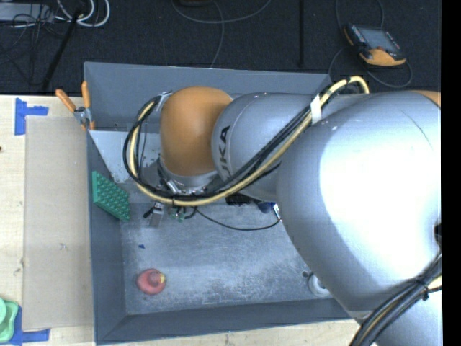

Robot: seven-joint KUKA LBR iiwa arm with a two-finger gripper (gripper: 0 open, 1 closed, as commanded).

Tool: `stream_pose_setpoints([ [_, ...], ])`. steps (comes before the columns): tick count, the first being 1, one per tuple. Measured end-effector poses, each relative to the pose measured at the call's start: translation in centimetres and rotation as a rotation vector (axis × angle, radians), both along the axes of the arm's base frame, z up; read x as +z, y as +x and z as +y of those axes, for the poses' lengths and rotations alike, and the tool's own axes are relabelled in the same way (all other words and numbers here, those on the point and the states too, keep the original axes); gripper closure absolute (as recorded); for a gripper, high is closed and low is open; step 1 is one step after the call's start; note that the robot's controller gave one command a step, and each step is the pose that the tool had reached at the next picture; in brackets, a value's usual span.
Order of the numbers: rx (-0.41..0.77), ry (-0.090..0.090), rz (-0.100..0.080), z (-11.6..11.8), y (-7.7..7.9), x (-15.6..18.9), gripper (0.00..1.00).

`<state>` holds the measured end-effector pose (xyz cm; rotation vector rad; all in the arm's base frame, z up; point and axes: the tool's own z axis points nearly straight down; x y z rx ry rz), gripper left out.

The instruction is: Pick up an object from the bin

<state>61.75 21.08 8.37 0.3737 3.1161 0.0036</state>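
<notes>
Claw low in the bin, just beside a green studded plate.

The arm (346,186) reaches across the grey metal bin (216,265). Its orange wrist cover (189,130) and looped cables (180,197) sit above the claw (157,211), which shows as a small dark tip just over the bin floor; whether it is apart or together cannot be told. Just to the view's left of the claw, the green studded plate (110,195) leans tilted against the bin's wall; whether the two touch cannot be told. Well below the claw in the view, a small pinkish-red round thing (151,282) with a yellow spot lies alone on the floor. Far on the claw's other side, a small white thing (317,285) peeps out beside the arm.
</notes>
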Motion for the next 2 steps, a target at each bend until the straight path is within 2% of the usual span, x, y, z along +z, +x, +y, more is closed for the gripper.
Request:
stream_pose_setpoints([
  [1, -0.381, -0.001, 0.007, 3.8, -3.2, 1.0, 1.0],
  [2, -0.365, 0.002, -0.001, 3.4, -4.2, 8.4, 1.0],
])
